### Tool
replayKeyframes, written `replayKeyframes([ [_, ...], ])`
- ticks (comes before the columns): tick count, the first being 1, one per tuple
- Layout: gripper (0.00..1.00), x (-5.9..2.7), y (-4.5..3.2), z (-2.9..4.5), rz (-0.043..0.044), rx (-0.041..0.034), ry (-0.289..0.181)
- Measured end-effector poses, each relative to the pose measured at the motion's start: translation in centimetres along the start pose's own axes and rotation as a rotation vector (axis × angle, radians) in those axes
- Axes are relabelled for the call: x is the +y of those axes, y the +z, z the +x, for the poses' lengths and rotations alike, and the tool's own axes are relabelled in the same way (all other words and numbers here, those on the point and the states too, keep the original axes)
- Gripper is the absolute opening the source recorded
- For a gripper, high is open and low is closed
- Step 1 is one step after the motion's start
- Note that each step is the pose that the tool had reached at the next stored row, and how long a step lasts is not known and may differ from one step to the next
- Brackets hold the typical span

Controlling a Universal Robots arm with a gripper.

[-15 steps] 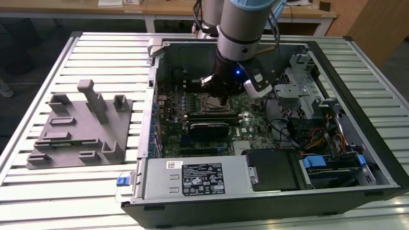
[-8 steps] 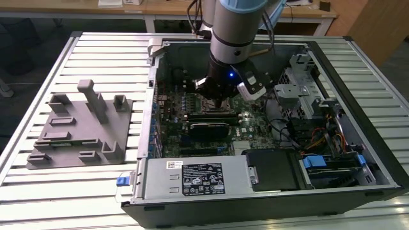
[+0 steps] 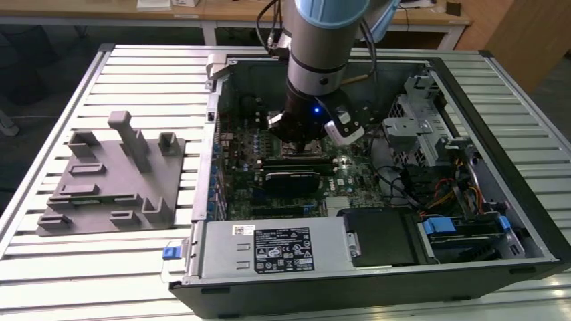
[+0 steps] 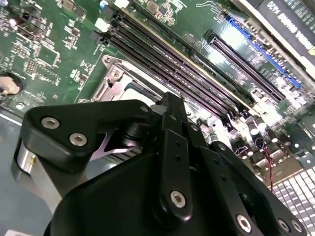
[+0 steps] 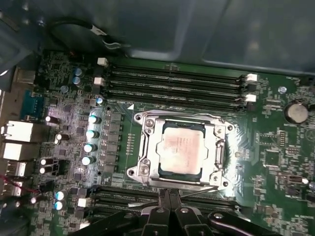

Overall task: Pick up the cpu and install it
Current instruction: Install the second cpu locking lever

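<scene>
In the exterior view your arm reaches down into the open computer case, with the gripper low over the green motherboard near the middle of the case. The grey tray with upright posts lies outside the case on the slatted table, toward the exterior view's left, well apart from the gripper.

In the first wrist view you can see the cpu lying flat inside the socket frame, silvery top plate up, with the metal frame around it on all sides. Memory slots run along one side of the socket, and a second row runs along the other. The gripper sits just beside the socket edge, and its fingers are pressed together with nothing between them. The cpu is not in its grasp.

The second wrist view shows the gripper's black linkage above the same socket frame.
</scene>
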State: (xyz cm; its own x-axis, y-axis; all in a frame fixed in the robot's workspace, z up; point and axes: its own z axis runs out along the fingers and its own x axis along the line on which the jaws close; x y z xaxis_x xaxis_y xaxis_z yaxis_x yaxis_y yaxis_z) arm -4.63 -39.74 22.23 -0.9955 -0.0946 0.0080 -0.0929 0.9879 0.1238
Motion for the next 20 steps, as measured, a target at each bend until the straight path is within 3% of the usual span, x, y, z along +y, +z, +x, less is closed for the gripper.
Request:
replayKeyframes([
  [9,0.11,-0.29,1.17,0.42,-0.0301,-0.0027,-0.001],
  [13,0.11,-0.72,1.39,0.67,-0.0556,-0.0051,-0.002],
  [20,0.11,-1.46,1.39,1.38,-0.0628,-0.0058,-0.002],
])
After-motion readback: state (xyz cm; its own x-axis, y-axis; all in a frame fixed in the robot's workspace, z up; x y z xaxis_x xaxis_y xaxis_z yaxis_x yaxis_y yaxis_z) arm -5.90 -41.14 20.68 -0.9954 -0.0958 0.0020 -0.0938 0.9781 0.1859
